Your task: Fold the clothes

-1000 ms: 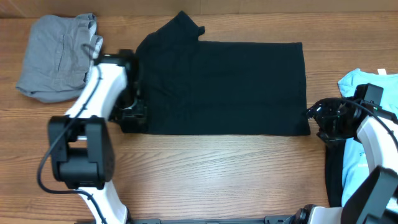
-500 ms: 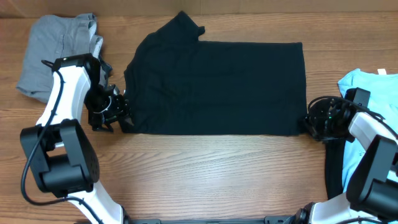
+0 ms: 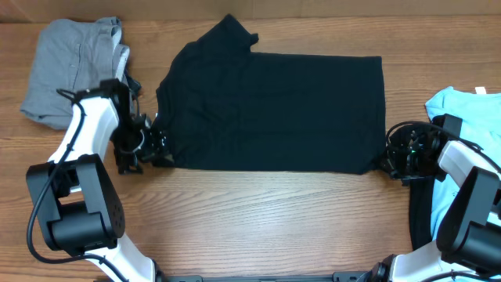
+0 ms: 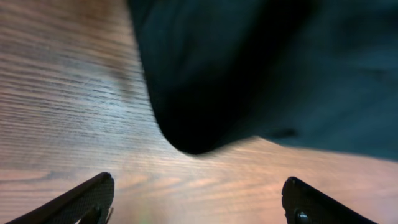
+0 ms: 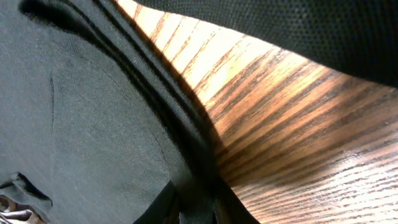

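Overhead: left claw (image 3: 159,147), low beside black T-shirt (image 3: 274,110), gapes empty; right claw (image 3: 389,160) at its hem, unclear.

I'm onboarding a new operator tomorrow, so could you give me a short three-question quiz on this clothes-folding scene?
1. Fill in: in the overhead view, the grey garment lies to the ___ of the black T-shirt.
2. Which garment runs off the overhead picture's right edge? A. the grey garment B. the light-blue garment C. the black T-shirt
3. True or false: in the left wrist view, the left tool is shut on the black T-shirt's corner.

Key: 1 left; 2 B; 3 false, since its fingers stand wide apart and the corner lies ahead of them, ungripped.
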Action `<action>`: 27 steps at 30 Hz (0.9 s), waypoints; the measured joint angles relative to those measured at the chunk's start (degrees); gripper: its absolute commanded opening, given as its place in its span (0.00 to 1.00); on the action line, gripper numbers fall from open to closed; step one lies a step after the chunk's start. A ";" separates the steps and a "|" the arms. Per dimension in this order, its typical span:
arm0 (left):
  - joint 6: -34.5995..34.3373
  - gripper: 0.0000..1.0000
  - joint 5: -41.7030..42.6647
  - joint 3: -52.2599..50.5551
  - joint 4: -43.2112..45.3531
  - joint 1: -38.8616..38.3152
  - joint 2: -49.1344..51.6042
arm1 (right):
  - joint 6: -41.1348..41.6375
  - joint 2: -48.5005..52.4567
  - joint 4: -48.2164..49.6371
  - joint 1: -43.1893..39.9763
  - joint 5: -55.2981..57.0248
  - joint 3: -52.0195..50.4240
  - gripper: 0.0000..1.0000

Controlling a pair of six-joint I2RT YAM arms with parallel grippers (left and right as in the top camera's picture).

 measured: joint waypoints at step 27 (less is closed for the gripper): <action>-5.60 0.05 -5.90 -5.73 6.05 2.23 -0.13 | -1.29 0.00 -8.37 0.00 0.92 0.15 0.17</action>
